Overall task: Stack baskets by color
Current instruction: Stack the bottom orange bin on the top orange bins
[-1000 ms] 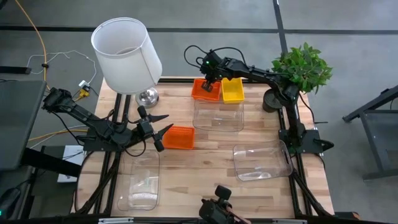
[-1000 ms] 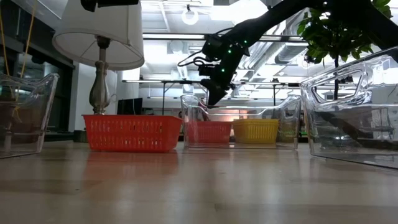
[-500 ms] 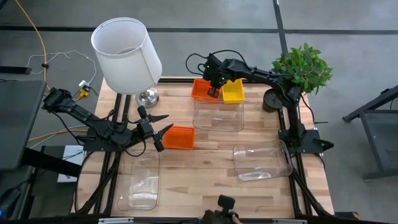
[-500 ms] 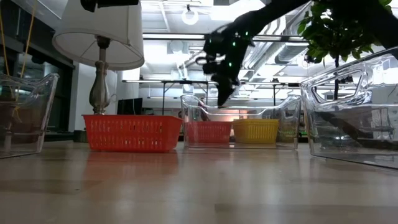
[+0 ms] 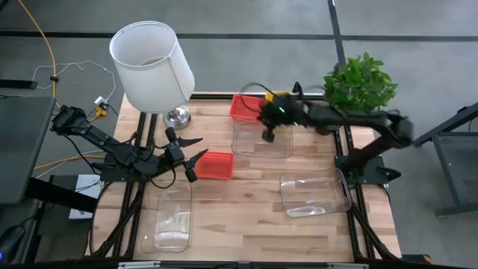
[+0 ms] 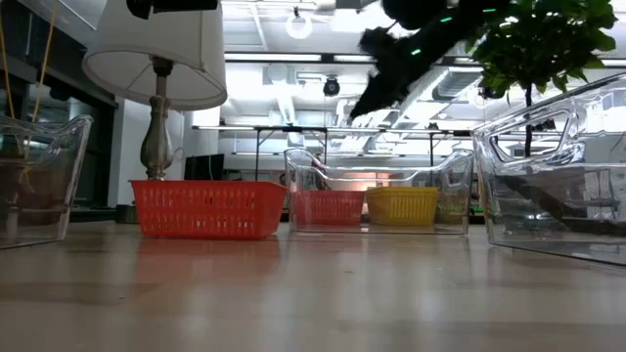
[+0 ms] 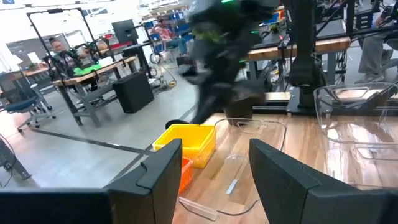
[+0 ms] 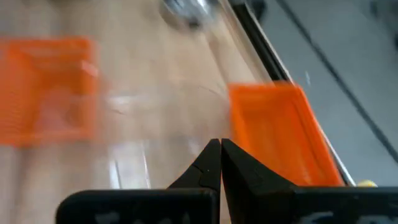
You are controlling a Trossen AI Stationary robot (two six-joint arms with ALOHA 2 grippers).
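R gripper point(image 5: 268, 137) empty w/ fingers pressed together, above clear rectangular plastic tub point(image 5: 261, 142) at table's back centre; red-orange mesh basket point(image 5: 243, 107) and yellow mesh basket point(image 6: 402, 205) behind tub; 2nd red-orange mesh basket point(image 5: 216, 165) just beside open L gripper point(image 5: 196, 159).

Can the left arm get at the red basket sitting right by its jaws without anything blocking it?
Probably yes. The left gripper hangs with open jaws just beside the red basket, which lies alone on bare wood. The clear tub stands apart behind it, and the right gripper is off over that tub, jaws shut.
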